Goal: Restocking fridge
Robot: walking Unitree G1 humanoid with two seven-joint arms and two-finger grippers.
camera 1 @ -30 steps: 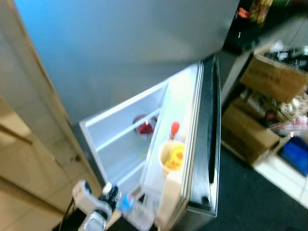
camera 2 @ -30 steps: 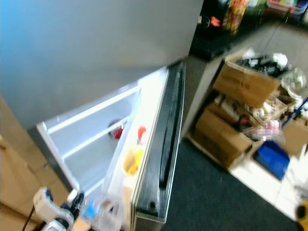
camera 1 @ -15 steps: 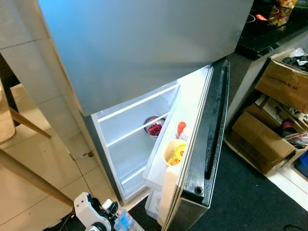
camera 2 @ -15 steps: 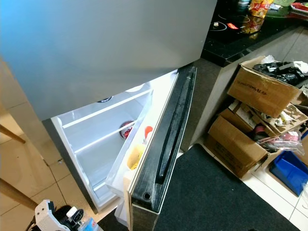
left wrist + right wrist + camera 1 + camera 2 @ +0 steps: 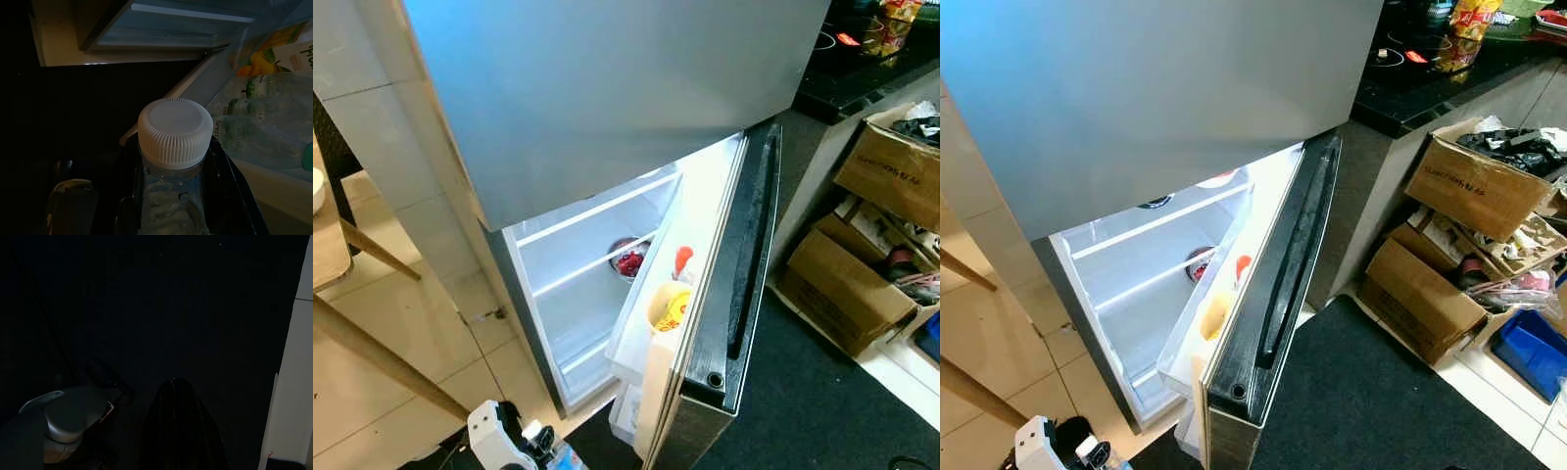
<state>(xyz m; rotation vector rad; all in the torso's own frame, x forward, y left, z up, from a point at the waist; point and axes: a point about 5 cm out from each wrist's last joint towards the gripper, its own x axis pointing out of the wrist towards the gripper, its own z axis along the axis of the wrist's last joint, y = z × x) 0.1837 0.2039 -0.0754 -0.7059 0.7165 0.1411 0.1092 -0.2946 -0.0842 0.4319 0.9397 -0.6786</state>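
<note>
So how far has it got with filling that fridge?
The fridge door already stands open, with a yellow tub in its rack and a bowl of red food on a shelf. The left gripper holds a white-capped bottle low before the fridge. It is not yet shelved.

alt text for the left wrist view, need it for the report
Dim close-up of a clear plastic bottle with a ribbed white cap, held between the left gripper's black fingers. Beyond it, the open fridge shows a door shelf with a juice carton and more bottles.
</note>
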